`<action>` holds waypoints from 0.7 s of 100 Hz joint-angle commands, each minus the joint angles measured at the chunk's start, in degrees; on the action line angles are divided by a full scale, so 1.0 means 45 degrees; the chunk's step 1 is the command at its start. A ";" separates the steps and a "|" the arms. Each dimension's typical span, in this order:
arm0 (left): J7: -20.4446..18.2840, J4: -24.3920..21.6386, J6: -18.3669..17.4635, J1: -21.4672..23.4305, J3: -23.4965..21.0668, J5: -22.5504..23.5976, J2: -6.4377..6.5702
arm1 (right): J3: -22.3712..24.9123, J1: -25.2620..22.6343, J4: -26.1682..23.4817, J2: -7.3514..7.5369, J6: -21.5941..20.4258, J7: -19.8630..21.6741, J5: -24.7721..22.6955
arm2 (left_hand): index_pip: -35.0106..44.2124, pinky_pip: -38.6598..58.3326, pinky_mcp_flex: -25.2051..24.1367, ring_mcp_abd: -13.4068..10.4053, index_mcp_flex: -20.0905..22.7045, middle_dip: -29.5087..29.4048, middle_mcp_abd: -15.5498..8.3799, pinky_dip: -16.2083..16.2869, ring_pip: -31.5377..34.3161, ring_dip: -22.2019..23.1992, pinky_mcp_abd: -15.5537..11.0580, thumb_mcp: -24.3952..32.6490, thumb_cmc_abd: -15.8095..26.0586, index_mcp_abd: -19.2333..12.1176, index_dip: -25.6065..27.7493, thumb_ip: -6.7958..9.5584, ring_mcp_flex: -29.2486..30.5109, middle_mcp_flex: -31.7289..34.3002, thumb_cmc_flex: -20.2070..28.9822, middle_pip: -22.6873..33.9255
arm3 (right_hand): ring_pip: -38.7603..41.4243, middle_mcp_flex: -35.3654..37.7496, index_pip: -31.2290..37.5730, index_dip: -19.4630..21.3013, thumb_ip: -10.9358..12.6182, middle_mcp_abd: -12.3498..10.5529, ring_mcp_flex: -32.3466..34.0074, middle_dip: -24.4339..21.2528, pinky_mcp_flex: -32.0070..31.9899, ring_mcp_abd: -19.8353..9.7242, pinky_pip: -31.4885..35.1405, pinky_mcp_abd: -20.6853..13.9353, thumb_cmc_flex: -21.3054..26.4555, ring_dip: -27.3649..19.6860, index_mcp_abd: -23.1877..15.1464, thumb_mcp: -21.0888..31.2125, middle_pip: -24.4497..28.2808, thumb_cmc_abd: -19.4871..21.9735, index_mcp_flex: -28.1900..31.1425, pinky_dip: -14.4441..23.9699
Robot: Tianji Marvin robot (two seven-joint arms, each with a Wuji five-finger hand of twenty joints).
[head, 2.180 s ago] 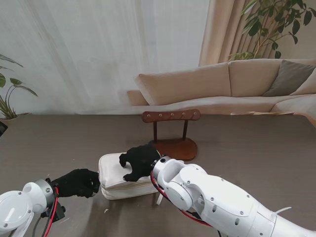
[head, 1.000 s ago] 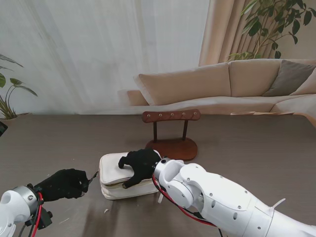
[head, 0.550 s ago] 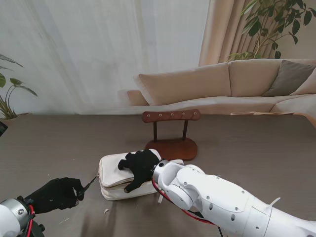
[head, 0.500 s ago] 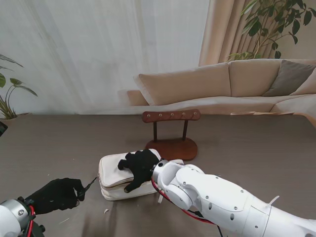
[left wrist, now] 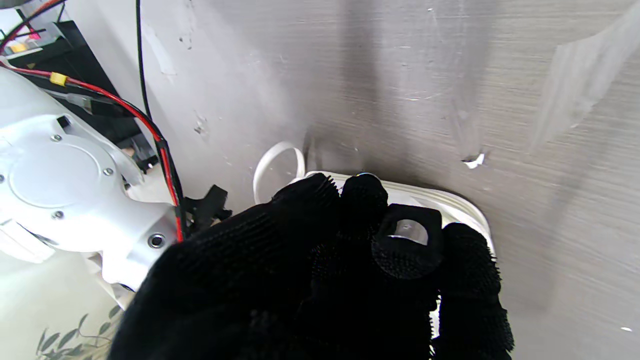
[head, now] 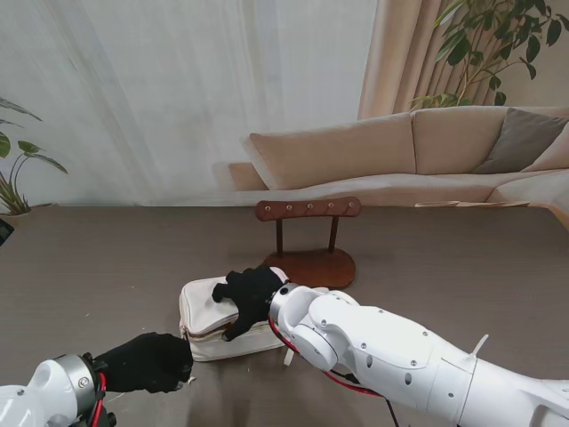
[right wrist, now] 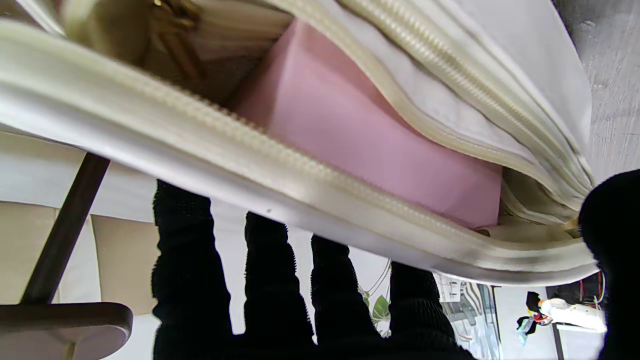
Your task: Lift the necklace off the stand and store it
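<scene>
Pouch (head: 206, 322): cream, unzipped, lying on the counter (head: 462, 267) at about 7 o'clock from the wooden stand (head: 308, 236).
Right hand (head: 249, 298): fingers (right wrist: 272, 285) spread over the lid, thumb under its edge, holding it; a pink box (right wrist: 360, 135) shows inside.
Left hand (head: 147, 362): fingers (left wrist: 407, 247) curled at the pouch's near-left corner; whether they grip anything, I cannot tell.
Necklace: not visible on the stand.

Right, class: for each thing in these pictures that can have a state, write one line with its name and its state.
Case: unzipped, lid partly raised, pink box inside showing.
Stand: upright, no necklace visible on it.
Right hand: on the case lid, fingers over its edge.
Left hand: fingers curled at the case's near corner; grip unclear.
</scene>
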 commanded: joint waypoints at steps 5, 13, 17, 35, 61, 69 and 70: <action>-0.0395 -0.0298 -0.0201 -0.0177 0.0364 -0.0122 0.0015 | -0.0386 -0.0359 0.0634 0.0088 0.0034 0.0658 0.0170 | 0.1936 0.0359 0.0020 -0.0498 0.0929 -0.0124 0.0143 0.0157 0.0112 0.0335 -0.0571 0.0188 0.0177 -0.1840 0.0434 0.0208 0.0238 0.0174 0.0144 0.0169 | 0.0532 0.1037 0.0296 -0.0056 0.0273 -0.0277 0.0615 0.0020 -0.3847 -0.0204 -0.1534 -0.1793 -0.0011 0.0199 0.0224 0.0356 0.0512 -0.0135 0.0707 -0.0205; -0.0441 -0.0268 -0.0229 -0.0381 0.0628 -0.0145 0.0045 | -0.0385 -0.0381 0.0655 0.0063 0.0073 0.0658 0.0275 | 0.1934 0.0362 0.0024 -0.0492 0.0925 -0.0127 0.0140 0.0152 0.0121 0.0335 -0.0562 0.0197 0.0164 -0.1829 0.0434 0.0206 0.0237 0.0182 0.0144 0.0177 | 0.0567 0.1098 0.0321 -0.0036 0.0284 -0.0284 0.0662 0.0026 -0.3813 -0.0226 -0.1451 -0.1839 0.0058 0.0219 0.0239 0.0268 0.0514 -0.0013 0.0741 -0.0183; -0.0506 -0.0243 -0.0208 -0.0486 0.0756 -0.0158 0.0068 | -0.0385 -0.0388 0.0649 0.0058 0.0094 0.0679 0.0324 | 0.1934 0.0362 0.0022 -0.0486 0.0925 -0.0131 0.0135 0.0150 0.0122 0.0335 -0.0564 0.0201 0.0168 -0.1822 0.0434 0.0205 0.0240 0.0182 0.0141 0.0178 | 0.0586 0.1120 0.0326 -0.0029 0.0286 -0.0286 0.0689 0.0031 -0.3806 -0.0232 -0.1417 -0.1856 0.0083 0.0229 0.0211 0.0228 0.0520 0.0010 0.0738 -0.0175; -0.0663 -0.0042 -0.0134 -0.0896 0.1357 -0.0268 0.0141 | -0.0423 -0.0398 0.0677 0.0019 0.0115 0.0694 0.0473 | 0.1942 0.0371 0.0025 -0.0479 0.0929 -0.0137 0.0156 0.0142 0.0131 0.0335 -0.0558 0.0218 0.0165 -0.1812 0.0437 0.0201 0.0242 0.0179 0.0145 0.0188 | 0.0698 0.1224 0.0390 0.0018 0.0306 -0.0382 0.0838 0.0066 -0.3641 -0.0242 -0.1086 -0.2021 0.0230 0.0285 0.0181 0.0048 0.0572 0.0224 0.0796 -0.0087; -0.0742 -0.0066 -0.0159 -0.1003 0.1661 -0.0091 0.0178 | -0.0570 -0.0305 0.0691 -0.0008 0.0185 0.0848 0.0618 | 0.1939 0.0370 0.0011 -0.0509 0.0885 -0.0153 0.0105 0.0125 0.0131 0.0335 -0.0600 0.0208 0.0190 -0.1817 0.0434 0.0191 0.0234 0.0157 0.0129 0.0199 | 0.0862 0.1220 0.0374 0.0048 0.0342 -0.0395 0.0966 0.0087 -0.3509 -0.0286 -0.0489 -0.2222 0.0356 0.0364 0.0208 -0.0208 0.0576 0.0522 0.0773 0.0006; -0.0549 0.0021 -0.0171 -0.1035 0.1792 -0.0120 0.0145 | -0.0566 -0.0320 0.0664 -0.0023 0.0266 0.0869 0.0687 | 0.1939 0.0367 -0.0003 -0.0463 0.0903 -0.0159 0.0151 0.0122 0.0123 0.0335 -0.0576 0.0207 0.0177 -0.1791 0.0425 0.0192 0.0220 0.0150 0.0140 0.0192 | 0.0875 0.1166 0.0333 0.0039 0.0344 -0.0368 0.0931 0.0087 -0.3530 -0.0251 -0.0383 -0.2194 0.0293 0.0372 0.0302 -0.0270 0.0566 0.0559 0.0620 0.0010; -0.0531 0.0037 -0.0180 -0.1046 0.1813 -0.0120 0.0143 | -0.0564 -0.0321 0.0659 -0.0023 0.0271 0.0875 0.0697 | 0.1940 0.0368 -0.0002 -0.0460 0.0903 -0.0159 0.0152 0.0122 0.0123 0.0335 -0.0575 0.0208 0.0183 -0.1795 0.0426 0.0192 0.0221 0.0150 0.0142 0.0192 | 0.0874 0.1144 0.0330 0.0038 0.0346 -0.0362 0.0922 0.0085 -0.3536 -0.0232 -0.0375 -0.2193 0.0291 0.0372 0.0312 -0.0271 0.0560 0.0548 0.0603 0.0009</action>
